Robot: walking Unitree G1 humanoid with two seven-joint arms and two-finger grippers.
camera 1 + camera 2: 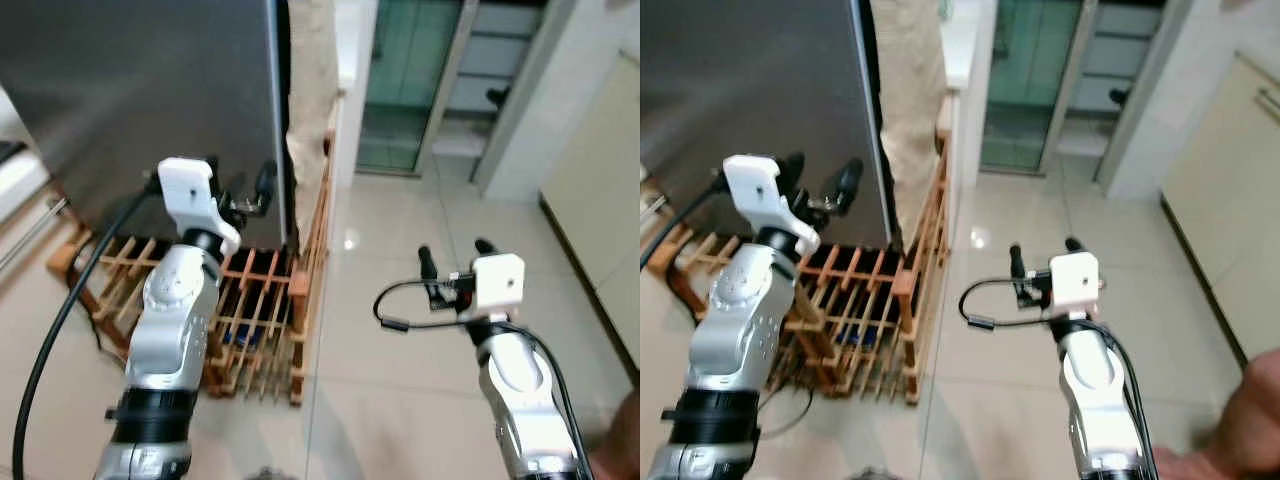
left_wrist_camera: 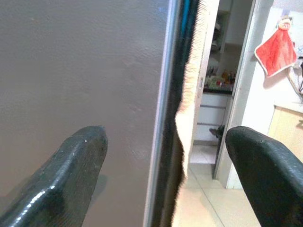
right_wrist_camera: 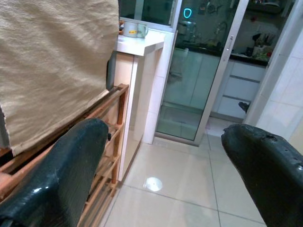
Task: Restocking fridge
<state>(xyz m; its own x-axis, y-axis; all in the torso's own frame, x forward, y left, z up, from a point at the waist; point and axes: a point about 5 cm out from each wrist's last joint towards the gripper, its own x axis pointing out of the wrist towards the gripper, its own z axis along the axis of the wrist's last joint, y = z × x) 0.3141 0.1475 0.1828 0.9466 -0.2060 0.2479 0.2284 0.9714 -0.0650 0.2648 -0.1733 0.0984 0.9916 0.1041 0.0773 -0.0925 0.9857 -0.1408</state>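
A: Fridge [image 1: 140,90], head views: a dark grey closed door, cut off at top and left, so its handle and far side cannot be made out. A beige cloth [image 1: 312,90] hangs just beside its right edge.

B: Left gripper [image 1: 238,192]?

A: Raised in front of the door's lower right corner, fingers spread wide, holding nothing. Whether a tip touches the door cannot be told. A wooden rack [image 1: 255,310] sits low by the fridge foot, partly hidden behind the left arm.

B: Right gripper [image 1: 456,255]?

A: Over bare pale floor tiles [image 1: 400,380], well apart from the fridge, fingers wide and empty. Open floor runs ahead to a glass sliding door [image 1: 405,80]. Bottom right corner shows a blurred part of a person [image 1: 1230,430]; which part, unclear.

B: Left wrist view?

A: Both black fingers [image 2: 71,184] far apart, the door's edge between them. This view shows the dark gap at that edge and the cloth's frayed hem, plus a red cloth [image 2: 277,49] hanging on a far wall.

B: Right wrist view?

A: Fingers [image 3: 57,179] wide, tiles between. It shows a white counter [image 3: 139,45] with a mug on it behind the cloth, and a kitchen past the glass, too small to detail.
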